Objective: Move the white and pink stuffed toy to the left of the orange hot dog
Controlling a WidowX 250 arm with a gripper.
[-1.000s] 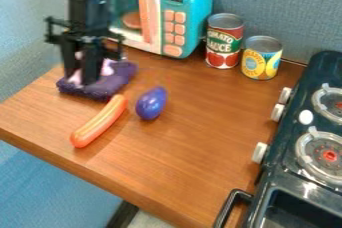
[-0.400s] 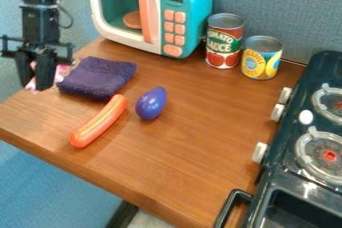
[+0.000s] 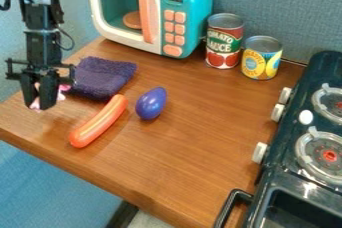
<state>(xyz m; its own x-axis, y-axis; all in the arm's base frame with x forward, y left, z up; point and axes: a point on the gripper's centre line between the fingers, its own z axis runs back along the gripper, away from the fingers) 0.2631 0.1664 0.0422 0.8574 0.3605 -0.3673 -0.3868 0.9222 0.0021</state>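
Note:
The black gripper (image 3: 38, 103) hangs at the left of the view, over the table's left edge, shut on a pink and white object (image 3: 63, 90). Its fingers cover much of that object, which pokes out at the right. Just right of the gripper lies a folded dark purple cloth (image 3: 103, 78). An orange hot dog toy (image 3: 99, 122) rests diagonally on the wood in front of the cloth, and a shiny blue-purple egg-shaped toy (image 3: 151, 103) is to its right.
A teal and white toy microwave (image 3: 190, 17) stands behind the cloth, with a round brown item inside. Two cans, one red (image 3: 224, 42) and one yellow (image 3: 261, 59), are beside it. A dark toy stove (image 3: 297, 137) borders the wooden table (image 3: 180, 157) on the right.
The gripper has carried the pink and white object off the purple cloth to the left, then a little lower in the view. The cloth, hot dog and egg-shaped toy have stayed put.

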